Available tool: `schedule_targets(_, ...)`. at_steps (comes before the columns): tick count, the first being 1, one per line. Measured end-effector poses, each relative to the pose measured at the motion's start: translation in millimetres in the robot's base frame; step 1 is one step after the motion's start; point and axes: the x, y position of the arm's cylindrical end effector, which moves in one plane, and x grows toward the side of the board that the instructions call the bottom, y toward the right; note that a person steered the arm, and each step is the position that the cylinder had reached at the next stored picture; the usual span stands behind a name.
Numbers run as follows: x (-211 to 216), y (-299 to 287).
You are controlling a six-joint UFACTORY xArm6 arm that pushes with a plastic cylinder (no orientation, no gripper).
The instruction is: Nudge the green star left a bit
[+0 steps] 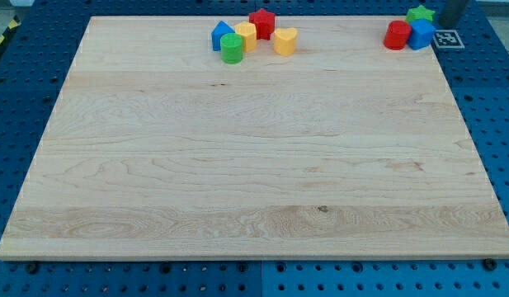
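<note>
Barely visible, my tip (443,23) sat just right of the green star (419,14), empty, beside the blue block (421,35) and red cylinder (396,35).

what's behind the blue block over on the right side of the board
The green star sits just behind the blue block, toward the view's top, its lower part hidden by it. A dark rod stands right of the star; my tip seems hidden there.

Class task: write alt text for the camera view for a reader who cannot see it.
My tip sits just right of the green star block, beside a red cylinder block and blue block at the wooden board's top right corner.
</note>
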Motion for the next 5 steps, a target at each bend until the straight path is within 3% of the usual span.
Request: schedule_targets(5,-6.2,-69.6)
